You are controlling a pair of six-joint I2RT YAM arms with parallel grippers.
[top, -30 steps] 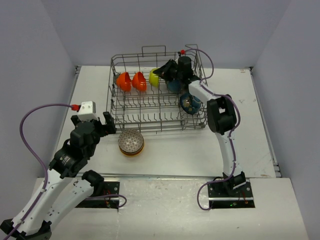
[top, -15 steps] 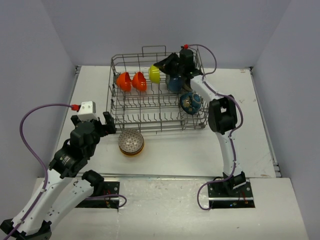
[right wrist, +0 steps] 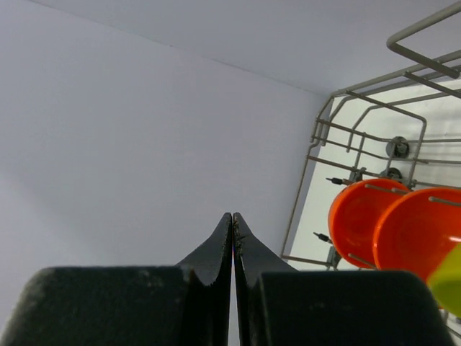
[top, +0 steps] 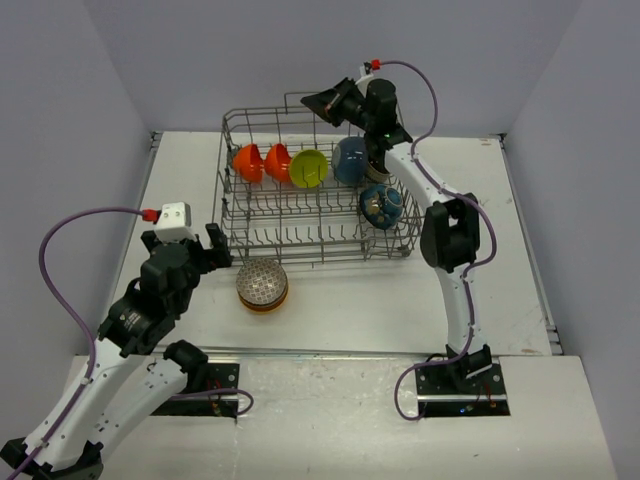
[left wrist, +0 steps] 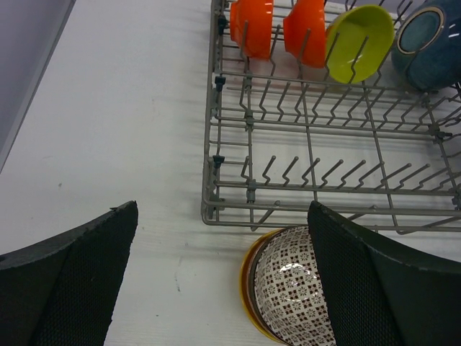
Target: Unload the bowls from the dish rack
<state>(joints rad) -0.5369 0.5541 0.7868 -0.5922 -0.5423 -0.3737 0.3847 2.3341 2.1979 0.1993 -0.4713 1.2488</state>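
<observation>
Your right jaws were pressed flat together with nothing between them. Their fingers (right wrist: 130,303) pointed at the bare wall above the back rail of the dish rack (top: 228,205), with your right arm (top: 445,235) stretched up over the rack's far right corner. Your left jaws stood wide apart and empty, high over the table (top: 330,300) just off the rack's near left corner. Partly behind one left finger (left wrist: 382,281), a brown-and-white patterned bowl (left wrist: 295,288) sat nested in a yellow bowl (left wrist: 247,285) on the table, close against the rack's front edge. In the rack's back row, an orange bowl (top: 248,162), a second orange bowl (top: 279,162), a yellow-green bowl (top: 309,167) and a blue bowl (top: 349,159) stood on edge. A dark teal patterned bowl (top: 381,206) sat nearer you at the right end.
</observation>
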